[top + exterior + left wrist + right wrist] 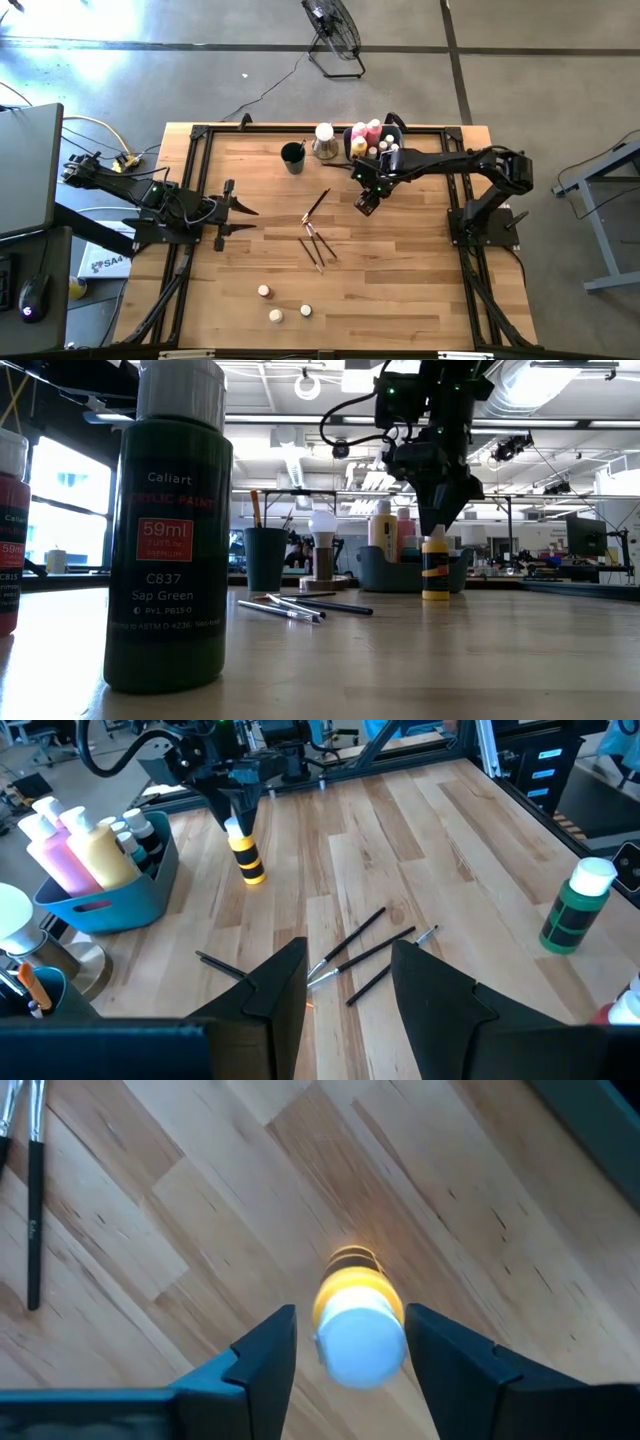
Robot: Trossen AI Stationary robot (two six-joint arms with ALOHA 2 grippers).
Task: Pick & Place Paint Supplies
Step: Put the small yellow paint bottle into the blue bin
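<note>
Standing by the wooden surface (pixel 400 280), I take the grey-blue bin (pixel 110 905) at the far edge as my marker. Well to the left of the bin and nearer the front, the left hand (pixel 240 212) waits high over the surface, its fingers spread with nothing between them. Between that hand and the bin stands a small dark cup (pixel 292 157), with a white-topped object (pixel 324 141) just beside it on the bin's side. In front of the bin and to its left, several thin dark-handled brushes (pixel 316 232) lie scattered flat on the wood. Farther forward still, three small bottles (pixel 277 305) stand in a loose group near the front edge. Just in front of the bin, the right hand (pixel 350 1345) points down over a yellow bottle (pixel 358 1320) with a white cap; the bottle stands upright between the parted fingers, and I cannot tell whether they touch it. The bin itself holds pink and yellow bottles (pixel 75 855).
</note>
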